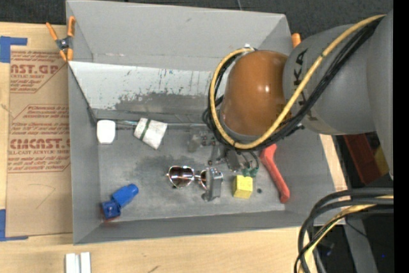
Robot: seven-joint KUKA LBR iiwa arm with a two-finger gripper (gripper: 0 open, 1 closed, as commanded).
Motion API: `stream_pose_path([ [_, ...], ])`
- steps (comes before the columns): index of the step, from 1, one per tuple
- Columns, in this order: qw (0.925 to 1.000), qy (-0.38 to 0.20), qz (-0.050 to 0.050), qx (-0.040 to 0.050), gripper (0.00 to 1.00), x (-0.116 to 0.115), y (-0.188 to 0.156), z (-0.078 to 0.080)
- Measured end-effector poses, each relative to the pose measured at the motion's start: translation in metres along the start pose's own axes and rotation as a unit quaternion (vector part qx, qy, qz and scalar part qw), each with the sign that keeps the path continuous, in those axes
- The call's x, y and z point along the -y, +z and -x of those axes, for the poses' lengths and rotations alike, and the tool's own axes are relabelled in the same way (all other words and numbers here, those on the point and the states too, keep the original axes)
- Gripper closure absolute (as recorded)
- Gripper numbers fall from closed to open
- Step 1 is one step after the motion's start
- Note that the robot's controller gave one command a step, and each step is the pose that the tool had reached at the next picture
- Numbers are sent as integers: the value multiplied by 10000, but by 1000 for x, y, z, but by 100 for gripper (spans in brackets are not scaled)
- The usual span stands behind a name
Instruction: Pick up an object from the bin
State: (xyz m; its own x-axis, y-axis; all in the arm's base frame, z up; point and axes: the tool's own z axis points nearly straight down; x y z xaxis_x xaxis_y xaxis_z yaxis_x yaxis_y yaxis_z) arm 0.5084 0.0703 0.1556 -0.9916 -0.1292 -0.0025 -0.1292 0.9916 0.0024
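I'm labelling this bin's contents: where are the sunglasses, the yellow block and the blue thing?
sunglasses (181, 176), camera view, on the view's left lens.
yellow block (243, 187), camera view, on its top face.
blue thing (121, 199), camera view, on its middle.

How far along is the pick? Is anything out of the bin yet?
Done: the gripper is low in the grey metal bin, at the right end of the metal-framed sunglasses with mirrored lenses, beside the small yellow block. In hand: nothing visibly held. Left: the grasp and the lift; the sunglasses lie flat on the floor.
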Motion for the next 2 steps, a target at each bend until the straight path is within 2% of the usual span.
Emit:
stream_pose_path([
  [1, 9997, 258, -6, 12, 0, 8, 68, 3],
  [2, 10000, -26, -1, 7, 100, 6, 86, 10],
])
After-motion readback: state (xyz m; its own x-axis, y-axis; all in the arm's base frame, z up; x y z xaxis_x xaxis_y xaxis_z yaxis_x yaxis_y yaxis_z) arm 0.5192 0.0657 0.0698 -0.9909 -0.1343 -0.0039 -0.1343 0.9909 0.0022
